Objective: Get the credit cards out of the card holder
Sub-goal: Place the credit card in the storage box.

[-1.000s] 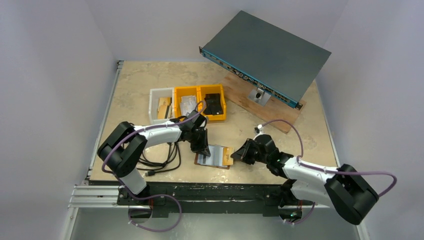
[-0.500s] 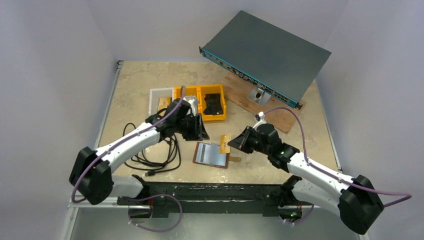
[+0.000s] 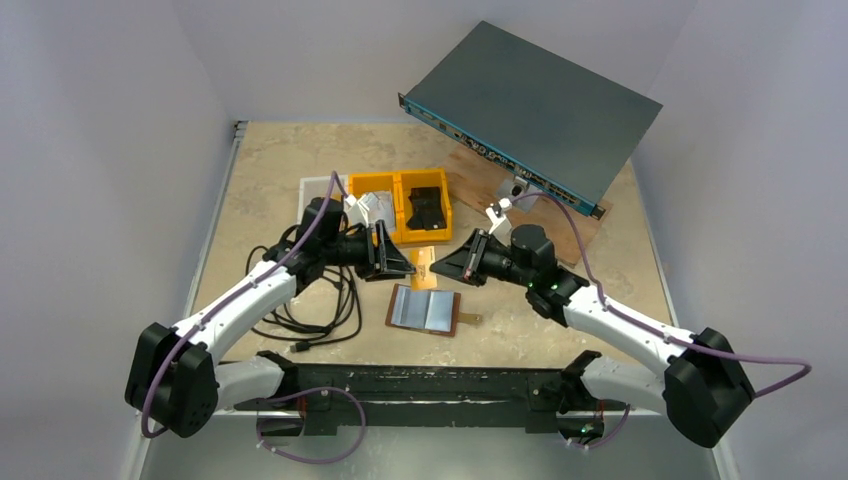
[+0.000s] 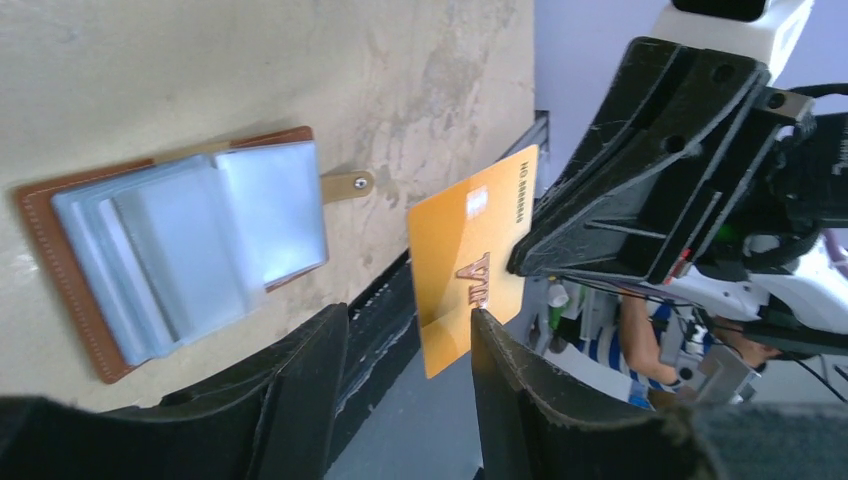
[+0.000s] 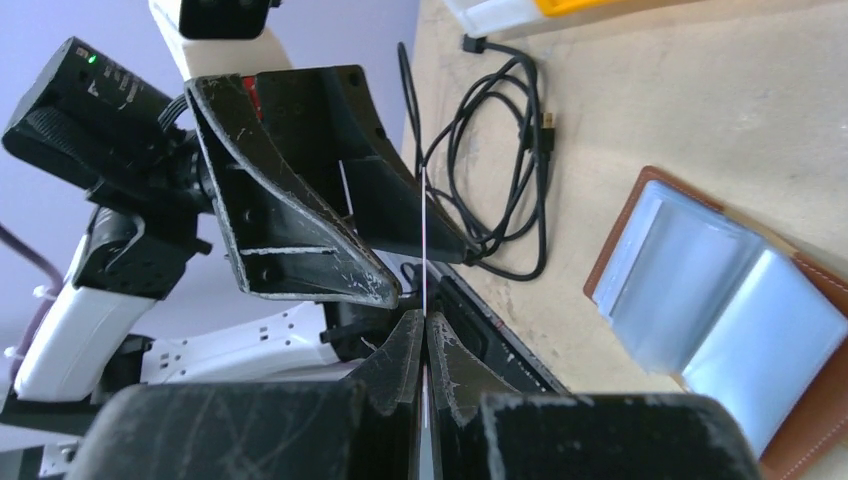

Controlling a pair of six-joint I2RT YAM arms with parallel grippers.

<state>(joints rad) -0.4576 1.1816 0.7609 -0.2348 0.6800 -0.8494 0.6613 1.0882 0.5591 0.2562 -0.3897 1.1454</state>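
Observation:
The brown card holder (image 3: 425,310) lies open on the table, its shiny clear pockets (image 4: 190,250) facing up; it also shows in the right wrist view (image 5: 720,310). My right gripper (image 3: 450,268) is shut on a gold credit card (image 3: 426,272) and holds it in the air above and behind the holder. The right wrist view shows the card edge-on (image 5: 424,230) between the pinched fingers (image 5: 400,360). My left gripper (image 3: 403,266) faces the right one, open. The card's free end (image 4: 465,270) sits between the left fingers (image 4: 520,390), close to one fingertip.
Two yellow bins (image 3: 400,182) and a white bin (image 3: 308,190) stand behind the grippers; one yellow bin holds a chunky black object (image 3: 427,208). A black cable (image 3: 320,310) lies on the left. A grey rack unit (image 3: 530,100) leans on a wooden board (image 3: 500,200) at the back right.
My right gripper has pulled the gold card off the holder and raised it toward the back. My left gripper has left the holder and swung up to face the card.

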